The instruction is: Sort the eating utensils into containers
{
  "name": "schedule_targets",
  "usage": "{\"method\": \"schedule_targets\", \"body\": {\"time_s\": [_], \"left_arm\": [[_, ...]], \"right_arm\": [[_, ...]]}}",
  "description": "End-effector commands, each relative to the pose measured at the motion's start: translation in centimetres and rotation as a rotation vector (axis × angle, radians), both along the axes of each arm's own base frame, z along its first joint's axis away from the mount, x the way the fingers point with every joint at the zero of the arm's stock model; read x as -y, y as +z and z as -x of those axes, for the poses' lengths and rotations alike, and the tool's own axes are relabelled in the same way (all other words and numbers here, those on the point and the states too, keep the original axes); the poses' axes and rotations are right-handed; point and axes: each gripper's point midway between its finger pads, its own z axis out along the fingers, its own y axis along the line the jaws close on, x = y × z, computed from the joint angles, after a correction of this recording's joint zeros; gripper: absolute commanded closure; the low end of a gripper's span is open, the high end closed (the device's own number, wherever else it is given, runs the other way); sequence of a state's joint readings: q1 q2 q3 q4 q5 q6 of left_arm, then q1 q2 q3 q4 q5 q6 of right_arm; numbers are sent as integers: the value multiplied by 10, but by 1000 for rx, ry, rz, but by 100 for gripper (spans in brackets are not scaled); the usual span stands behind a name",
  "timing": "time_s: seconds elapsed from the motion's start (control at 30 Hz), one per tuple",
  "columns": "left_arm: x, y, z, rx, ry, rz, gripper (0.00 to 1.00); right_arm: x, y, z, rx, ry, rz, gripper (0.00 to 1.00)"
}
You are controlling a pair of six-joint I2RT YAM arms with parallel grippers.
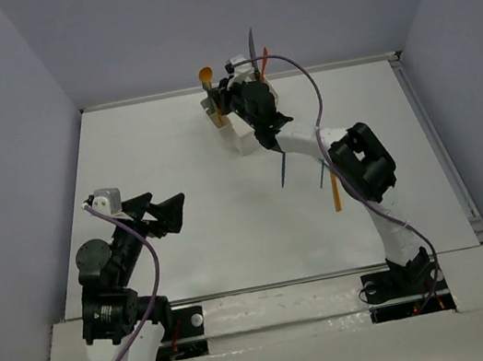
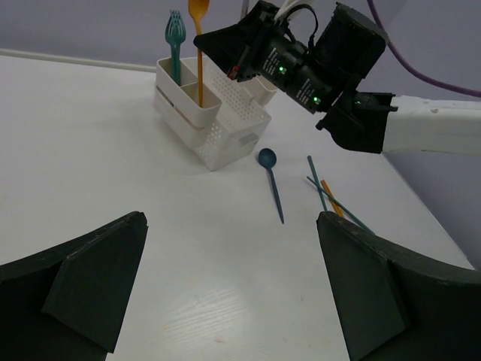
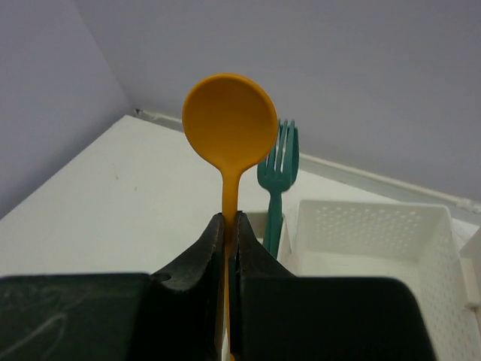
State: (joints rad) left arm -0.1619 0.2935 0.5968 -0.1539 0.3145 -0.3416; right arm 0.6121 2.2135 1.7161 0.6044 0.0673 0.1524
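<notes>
Slotting the orange spoon (image 3: 229,124) into the far caddy (image 2: 229,135) beside the teal fork (image 3: 276,169), your right hand (image 3: 231,226) grips its stem; next, probably release and lift clear.

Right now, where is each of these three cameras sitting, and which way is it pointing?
Top external: above and behind the robot, looking down on the table; left arm and right arm show, bases nearest.
Left wrist: on the left arm, looking across the table at the white caddy; the open left gripper frames the bottom.
Right wrist: on the right arm, facing the far wall; the right gripper pinches the orange spoon.
Shared: both wrist views show the orange spoon, teal fork and caddy.
</notes>
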Motion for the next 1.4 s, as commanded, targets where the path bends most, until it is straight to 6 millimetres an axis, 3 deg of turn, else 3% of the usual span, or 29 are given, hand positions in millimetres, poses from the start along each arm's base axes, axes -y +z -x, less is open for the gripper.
{"method": "schedule_targets", "body": {"time_s": [0.0, 0.1, 0.13, 0.17, 0.3, 0.47, 0.6, 0.63, 0.67, 0.7, 0.73, 0.83, 0.87, 0.93, 0.97, 1.13, 1.17, 1.37], "left_arm": [[2, 8, -3, 40, -11, -4, 1], [2, 7, -3, 40, -12, -4, 1], [2, 7, -3, 40, -13, -3, 1], [2, 7, -2, 40, -14, -4, 1], [1, 8, -3, 44, -6, -2, 1], [-2, 6, -6, 39, 4, -5, 1], [-2, 6, -7, 39, 4, -6, 1], [-5, 6, -7, 40, 14, -6, 1], [-5, 6, -7, 44, 14, -7, 1], [-7, 7, -8, 43, 23, -6, 1], [-6, 7, -8, 43, 20, -6, 1], [-3, 4, -9, 35, 3, -6, 1], [-2, 3, -10, 31, -2, -8, 1], [-1, 0, -12, 17, -11, -8, 1], [-2, -1, -14, 13, -8, -10, 1], [-2, 0, -13, 18, -8, -4, 1], [-2, 1, -12, 23, -8, -5, 1], [-1, 1, -12, 24, -16, -5, 1]], "right_arm": [[-3, 13, 15, 88, 31, -30, 99], [-3, 14, 22, 96, 53, -24, 81], [-3, 16, 23, 99, 56, -23, 72], [-3, 23, 25, 104, 60, -27, 56], [-1, 38, 30, 88, 69, -32, 37], [17, 66, 50, 54, 54, -62, 32], [37, 62, 71, -34, 22, -53, 32], [45, 41, 77, -91, 1, -41, 32], [55, 46, 87, -107, -13, -47, 32], [61, 39, 94, -135, -25, -51, 32], [74, 10, 103, -196, -60, -18, 32], [102, 0, 121, -256, -143, -16, 32], [113, -25, 130, -325, -171, 28, 32], [123, -37, 140, -389, -203, 44, 32], [131, -55, 146, -449, -229, 95, 32], [159, -98, 159, -603, -346, 229, 33], [163, -114, 164, -655, -358, 277, 34], [169, -144, 151, -746, -392, 345, 41]]}}
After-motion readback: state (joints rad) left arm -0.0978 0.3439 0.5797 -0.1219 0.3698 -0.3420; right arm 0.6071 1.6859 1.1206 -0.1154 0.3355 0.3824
